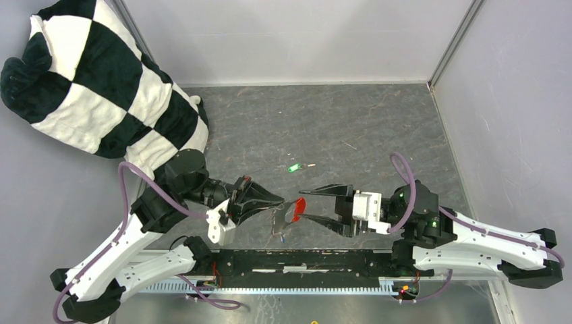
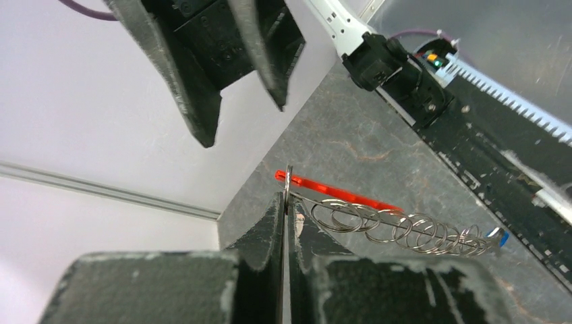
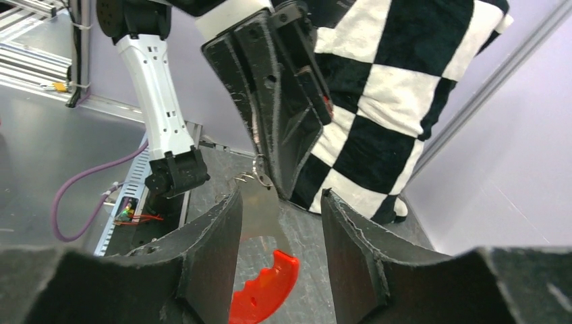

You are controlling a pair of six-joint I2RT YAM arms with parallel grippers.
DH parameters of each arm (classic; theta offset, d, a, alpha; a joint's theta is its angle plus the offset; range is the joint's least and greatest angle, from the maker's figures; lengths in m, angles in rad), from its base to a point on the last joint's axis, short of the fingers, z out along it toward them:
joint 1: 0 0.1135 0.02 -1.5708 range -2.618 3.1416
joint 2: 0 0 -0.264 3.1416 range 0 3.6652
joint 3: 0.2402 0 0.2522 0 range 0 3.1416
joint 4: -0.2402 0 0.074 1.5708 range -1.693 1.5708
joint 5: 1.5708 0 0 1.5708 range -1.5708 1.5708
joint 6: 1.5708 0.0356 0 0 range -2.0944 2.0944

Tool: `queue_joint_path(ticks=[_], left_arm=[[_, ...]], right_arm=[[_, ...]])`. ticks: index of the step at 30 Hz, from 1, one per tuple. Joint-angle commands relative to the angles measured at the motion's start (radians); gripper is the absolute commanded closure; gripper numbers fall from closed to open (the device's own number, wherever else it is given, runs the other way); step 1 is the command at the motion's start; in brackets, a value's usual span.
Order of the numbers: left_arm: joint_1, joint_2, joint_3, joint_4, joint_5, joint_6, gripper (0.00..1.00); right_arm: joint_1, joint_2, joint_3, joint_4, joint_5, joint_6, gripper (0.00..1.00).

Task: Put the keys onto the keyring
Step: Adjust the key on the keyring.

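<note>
The keyring hangs in the air between the two arms. My left gripper point(image 1: 282, 201) point(image 2: 286, 199) is shut on its thin ring point(image 2: 288, 182). The red tag point(image 1: 299, 208) point(image 2: 337, 194) point(image 3: 266, 290) and a chain of small silver rings point(image 2: 405, 233) dangle from it. A bit of blue point(image 2: 500, 236) shows at the chain's far end. My right gripper point(image 1: 312, 204) point(image 3: 280, 229) is open, its fingers on either side of the red tag and a flat metal piece point(image 3: 260, 202). A green-headed key point(image 1: 293, 168) lies on the table beyond the grippers.
A black-and-white checkered pillow point(image 1: 101, 88) point(image 3: 398, 88) sits at the far left corner. White walls enclose the grey table point(image 1: 337, 128). A black rail point(image 1: 303, 260) runs along the near edge between the arm bases.
</note>
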Motion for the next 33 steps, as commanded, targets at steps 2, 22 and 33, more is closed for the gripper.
queue_joint_path(ticks=[2,22,33], left_arm=[[-0.005,0.030,0.035,0.189,0.025,-0.369,0.98],[-0.005,0.035,-0.032,0.403,0.034,-0.728,0.98],[-0.005,0.044,0.013,0.183,0.005,-0.329,0.98]], right_arm=[[-0.001,0.025,0.026,0.023,-0.059,-0.009,0.48],[-0.001,0.020,0.004,0.133,-0.011,-0.001,0.60],[0.000,0.057,0.027,0.085,-0.027,-0.021,0.58]])
